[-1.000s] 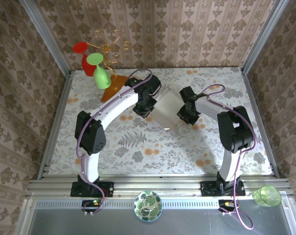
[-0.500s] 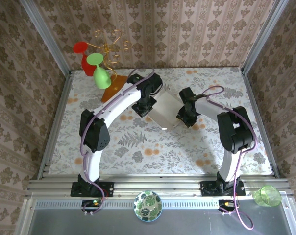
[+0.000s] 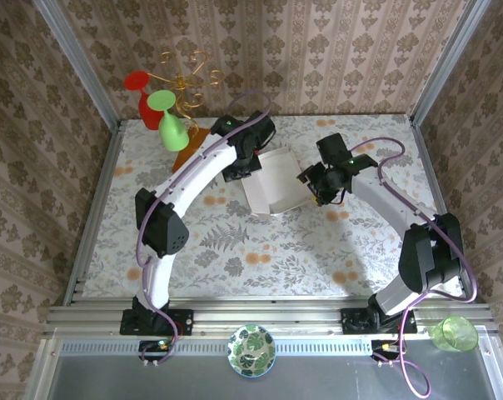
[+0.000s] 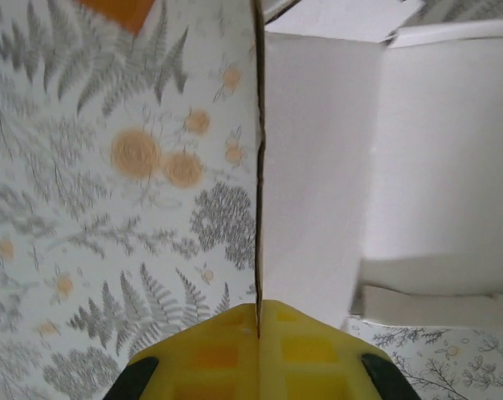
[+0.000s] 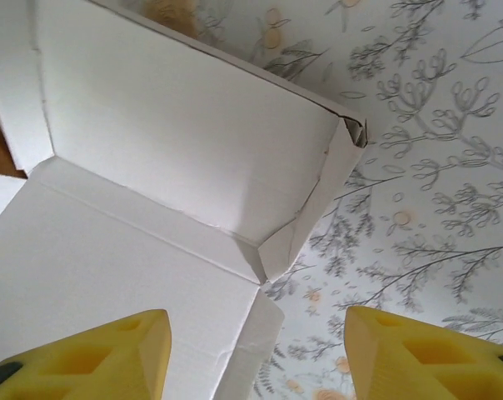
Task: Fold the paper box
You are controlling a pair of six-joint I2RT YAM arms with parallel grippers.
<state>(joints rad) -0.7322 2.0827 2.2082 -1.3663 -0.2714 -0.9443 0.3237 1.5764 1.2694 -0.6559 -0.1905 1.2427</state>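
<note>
The left jaws are pinched tight on a thin side wall of the paper box. The right jaws stand apart above a box corner, holding nothing. The box sits on the tabletop between both arms.

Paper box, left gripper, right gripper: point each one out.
paper box (image 3: pixel 275 185), top external view, on its white floor panel.
left gripper (image 4: pixel 258 321), left wrist view, where the yellow fingertips meet, pinching the box wall's edge.
right gripper (image 5: pixel 256 333), right wrist view, midway between its spread yellow fingertips.
</note>
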